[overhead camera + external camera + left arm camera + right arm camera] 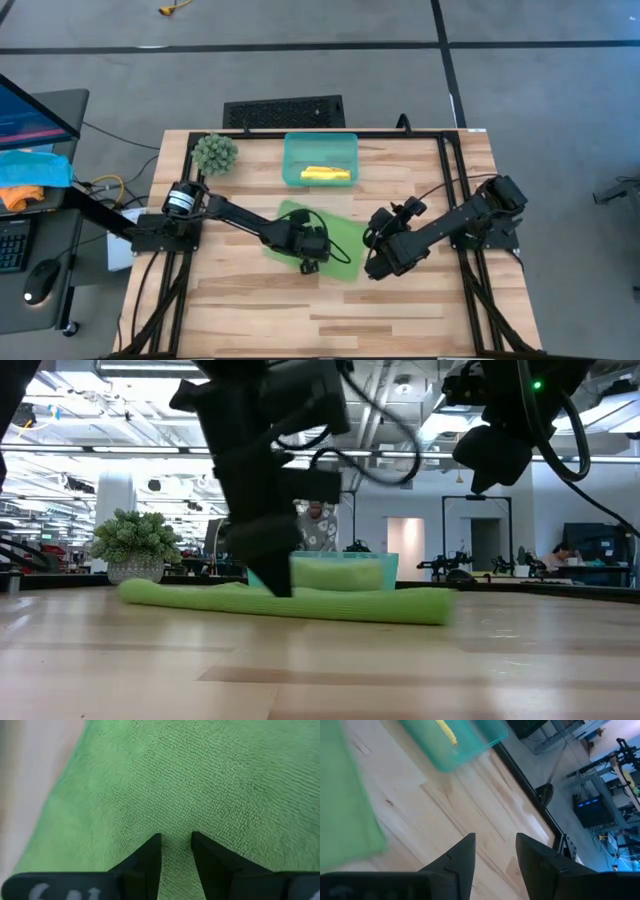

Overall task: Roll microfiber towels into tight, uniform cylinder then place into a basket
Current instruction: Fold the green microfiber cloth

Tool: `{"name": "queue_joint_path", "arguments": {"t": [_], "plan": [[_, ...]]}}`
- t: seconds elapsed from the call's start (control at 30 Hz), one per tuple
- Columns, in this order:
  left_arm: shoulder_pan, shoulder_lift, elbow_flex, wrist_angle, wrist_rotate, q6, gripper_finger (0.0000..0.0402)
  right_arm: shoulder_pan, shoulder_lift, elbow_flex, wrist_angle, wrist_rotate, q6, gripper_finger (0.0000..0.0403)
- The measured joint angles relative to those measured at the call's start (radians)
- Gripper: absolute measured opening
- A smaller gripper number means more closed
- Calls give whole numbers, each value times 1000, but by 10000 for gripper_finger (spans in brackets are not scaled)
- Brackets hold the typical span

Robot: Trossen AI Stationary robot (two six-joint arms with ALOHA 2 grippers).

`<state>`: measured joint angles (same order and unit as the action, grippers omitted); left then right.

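The lime green towel (335, 240) lies spread on the table's middle; in the low view (380, 603) it is a low, long band. My left gripper (176, 837) stands over the towel's middle (312, 252), fingers pointing down with a narrow gap. My right gripper (373, 262) hangs open and empty above the bare wood just right of the towel, also seen in its wrist view (495, 837). The yellow towel (325, 175) lies rolled inside the teal basket (293, 160) at the table's far middle. My left gripper comes at the lime green towel from above, pointing down. Its fingertips (156, 842) reach the towel's upper surface (176, 820) near its middle, a narrow gap between them. The cloth in the gap looks flat, not gathered. The towel lies on the table.
A fuzzy green ball-shaped plant (215, 153) stands at the far left corner. Bare wood lies along the near side of the table (330, 320). A desk with a monitor, cyan and orange cloths (30, 175) stands beyond the left edge.
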<state>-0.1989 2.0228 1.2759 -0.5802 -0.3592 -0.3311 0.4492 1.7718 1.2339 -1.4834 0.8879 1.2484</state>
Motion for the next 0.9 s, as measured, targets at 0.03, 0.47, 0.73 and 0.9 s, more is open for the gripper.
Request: {"name": "queue_joint_path", "arguments": {"t": [0.03,0.47,0.73,0.9], "plan": [[0,0,7,-48,-29,2,105,0,0,0,0,0,0,163],[-55,11,113,-97,-127,44,105,0,0,1,0,0,-3,163],[-118,11,114,173,-45,100,105,0,0,1,0,0,-3,163],[-137,15,114,196,-46,98,105,0,1,1,0,0,-2,163]]}}
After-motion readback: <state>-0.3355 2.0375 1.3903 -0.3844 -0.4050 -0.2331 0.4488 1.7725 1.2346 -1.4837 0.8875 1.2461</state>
